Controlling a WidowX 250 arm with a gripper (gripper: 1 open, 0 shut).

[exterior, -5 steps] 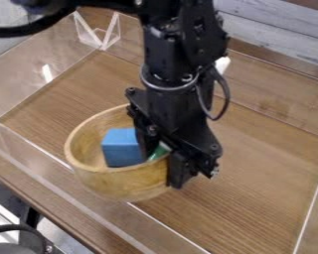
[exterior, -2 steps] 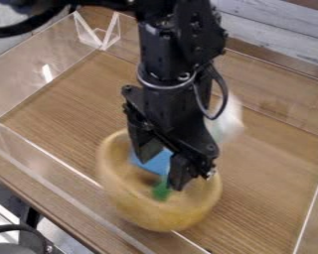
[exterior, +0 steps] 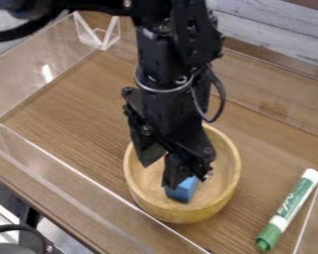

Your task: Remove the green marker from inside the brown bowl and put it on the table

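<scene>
Pale wood-plank panelling runs behind one brown wood-grain worktop, and we see clear walls along its edges. At the lower left corner, outside the wall, we can make out a dark cable.

We count one bowl, round, light brown and thick-rimmed, sitting upright on the worktop near the front wall. In it we see one thing, a blue block, lying towards the front of the bowl, partly covered by the black end effector. Part of the bowl's inside is hidden from us.

We count one green marker, and it lies on the worktop, outside the bowl and apart from it, to the right in the picture. Its white barrel carries a green label; its green cap points to the lower left and its other green end to the upper right.

The one end effector points down over the bowl, its tips overlapping the opening in our view. We cannot tell whether it is released or clenched, nor whether it touches the block.
</scene>
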